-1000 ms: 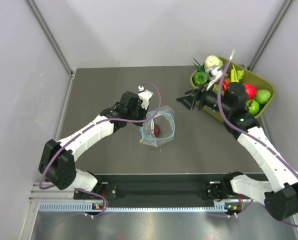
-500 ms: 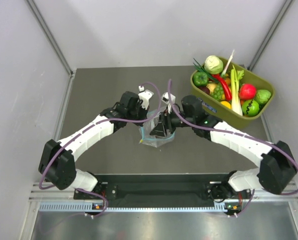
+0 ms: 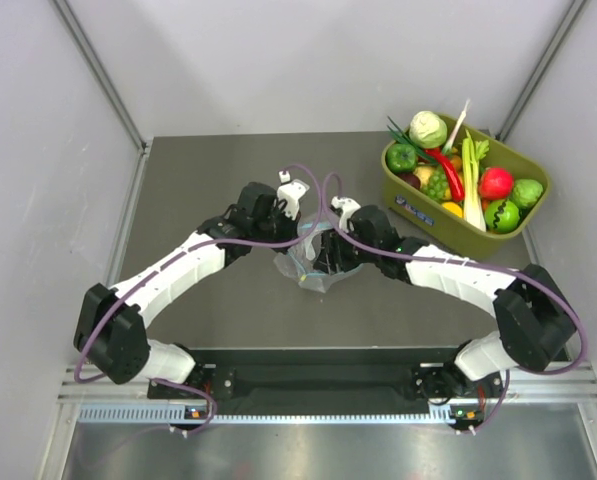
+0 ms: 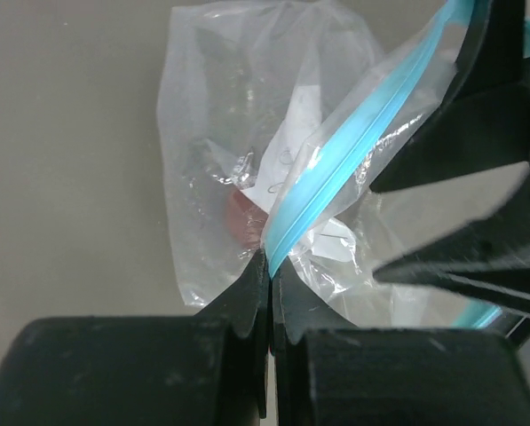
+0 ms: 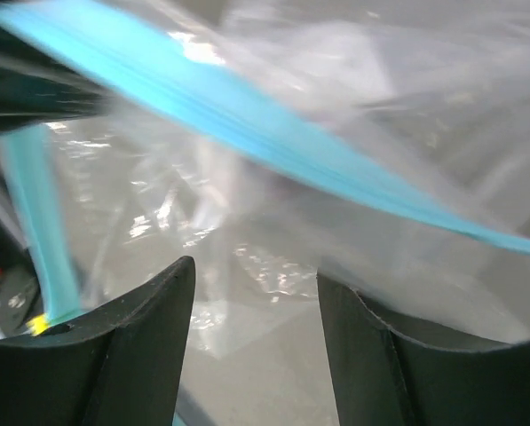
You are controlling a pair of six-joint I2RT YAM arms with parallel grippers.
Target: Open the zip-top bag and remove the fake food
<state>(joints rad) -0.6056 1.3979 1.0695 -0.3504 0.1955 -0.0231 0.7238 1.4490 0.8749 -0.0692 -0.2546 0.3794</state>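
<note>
The zip-top bag (image 3: 316,268) lies crumpled near the middle of the tabletop. It is clear and crinkly, its teal zip strip (image 4: 353,146) is parted, and a dark red piece of fake food (image 4: 244,217) shows through. The left gripper (image 4: 270,282) is pressed together, pinching 1 lip of the strip. The right gripper (image 5: 256,275) stands spread at the bag's mouth.

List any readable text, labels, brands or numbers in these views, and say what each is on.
No text can be read in any view.
olive-green tub: small pale marks on its near wall, too small to read.
zip-top bag: faint marks on a white patch seen through the film, too blurred to read.
</note>
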